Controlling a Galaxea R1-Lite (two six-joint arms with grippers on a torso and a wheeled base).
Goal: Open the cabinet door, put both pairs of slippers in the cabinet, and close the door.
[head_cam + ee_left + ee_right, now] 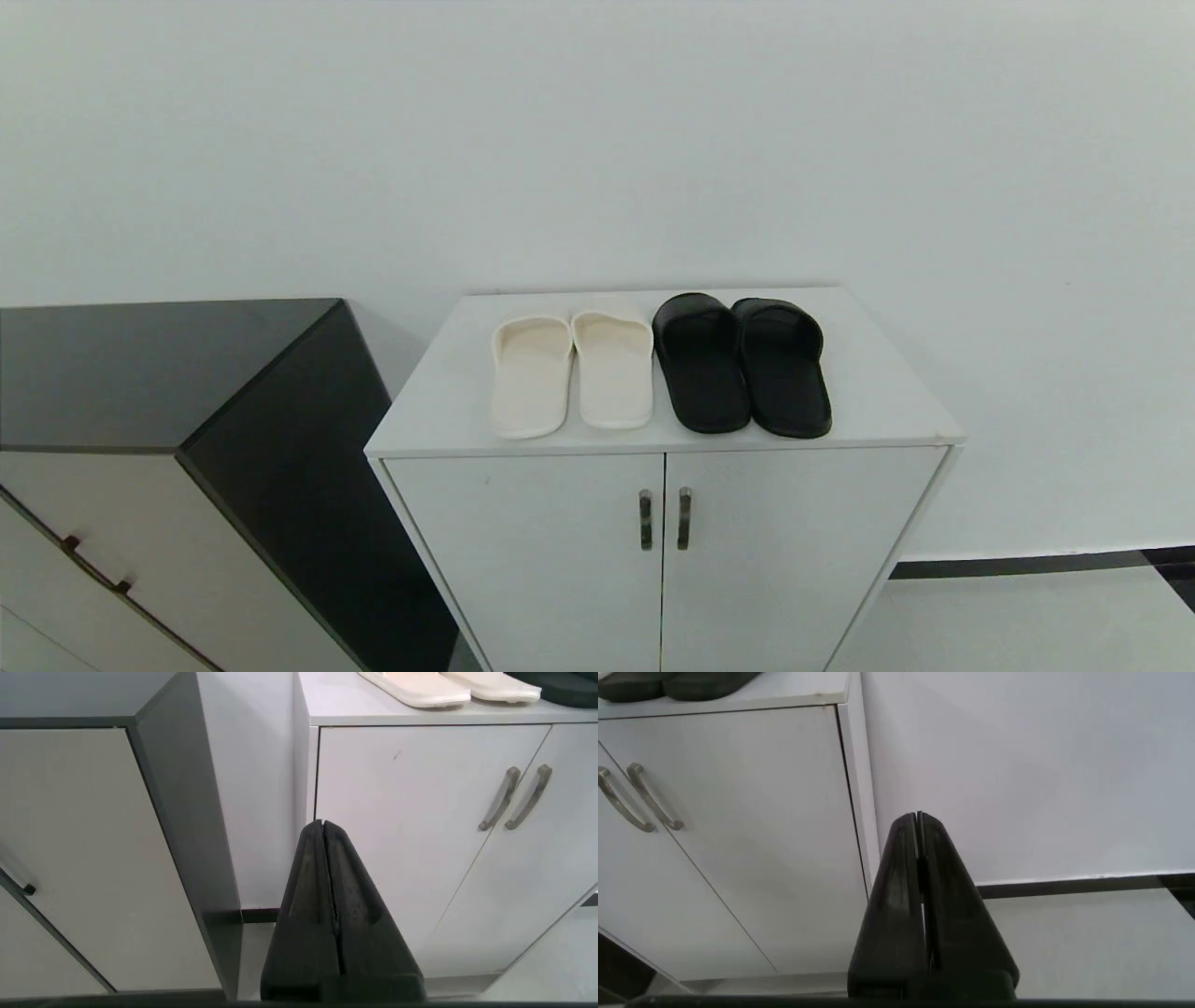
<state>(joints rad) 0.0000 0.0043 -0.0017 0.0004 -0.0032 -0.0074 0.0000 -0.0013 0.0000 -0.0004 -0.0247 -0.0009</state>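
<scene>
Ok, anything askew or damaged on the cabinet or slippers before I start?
Nothing stands out. The white cabinet has both doors shut and flush; cream slippers and black slippers lie paired, side by side, on top. Only a faint speck marks the left door.

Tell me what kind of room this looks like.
Probably a home entryway or a mock-up of one: a white two-door cabinet against a bare wall, cream slippers and black slippers on top, and a dark-topped cabinet beside it.

Head camera: high, frontal, looking down on cabinet (523,551). Wrist cameras: low, close, facing its left and right front corners. All share door handles (645,519).
</scene>
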